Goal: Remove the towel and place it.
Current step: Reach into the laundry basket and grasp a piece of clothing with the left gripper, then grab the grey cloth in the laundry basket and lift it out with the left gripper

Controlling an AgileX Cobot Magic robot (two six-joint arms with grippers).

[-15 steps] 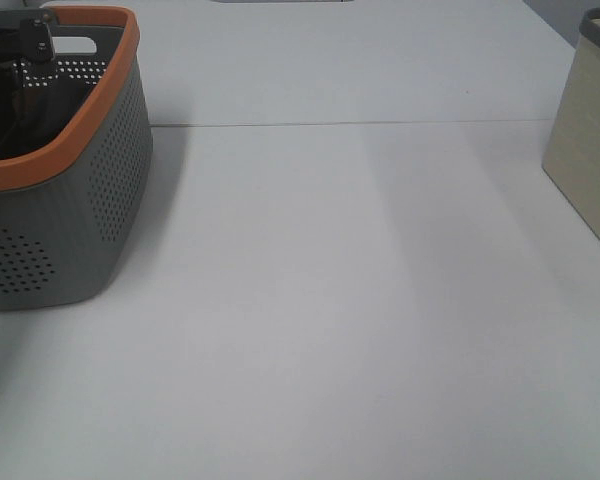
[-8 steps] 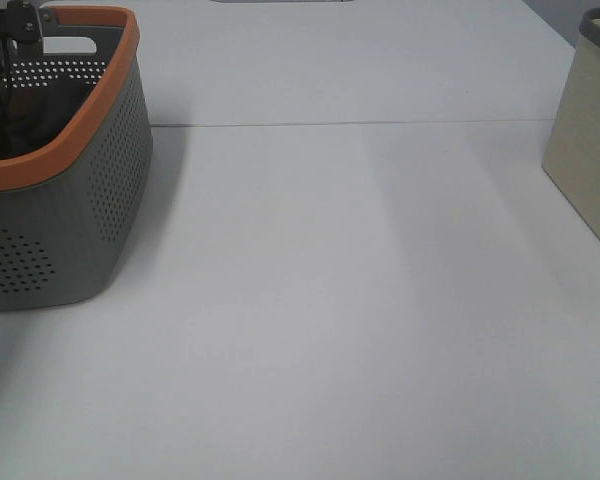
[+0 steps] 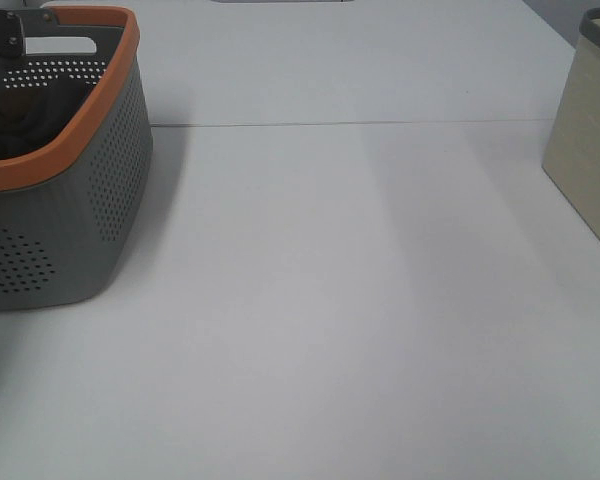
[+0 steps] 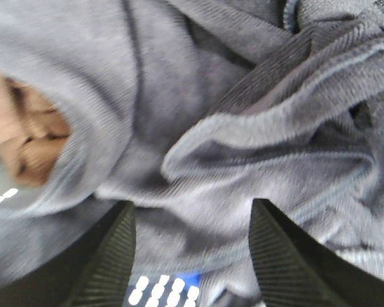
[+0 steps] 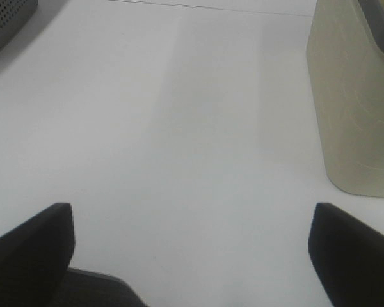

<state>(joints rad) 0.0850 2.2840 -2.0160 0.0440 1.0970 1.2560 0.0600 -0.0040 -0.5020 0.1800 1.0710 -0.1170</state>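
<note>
Two left gripper (image 4: 192, 208) fingers (image 4: 118, 256) straddle the towel (image 4: 256, 147), soft, bunched in the basket (image 3: 90, 180) beside a brown cloth (image 4: 32, 141) (pinched or not, I cannot tell). Take a raised fold; it will drape. Farther off, the right gripper (image 5: 192, 217) gapes empty over the table (image 5: 179, 96)

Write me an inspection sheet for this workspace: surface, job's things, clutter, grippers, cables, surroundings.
Surface: white table, bare across the middle, with one seam line.
Job's things: towel, dark grey terry, bunched close under the left wrist camera.
Clutter: brown cloth touching the towel; small bright blue patch showing between the left fingers.
Grippers: left gripper appears half open over the towel; right gripper open and empty over the bare table.
Cables: nothing seen.
Surroundings: grey basket with an orange rim at the table's left; beige bin at the right edge.
</note>
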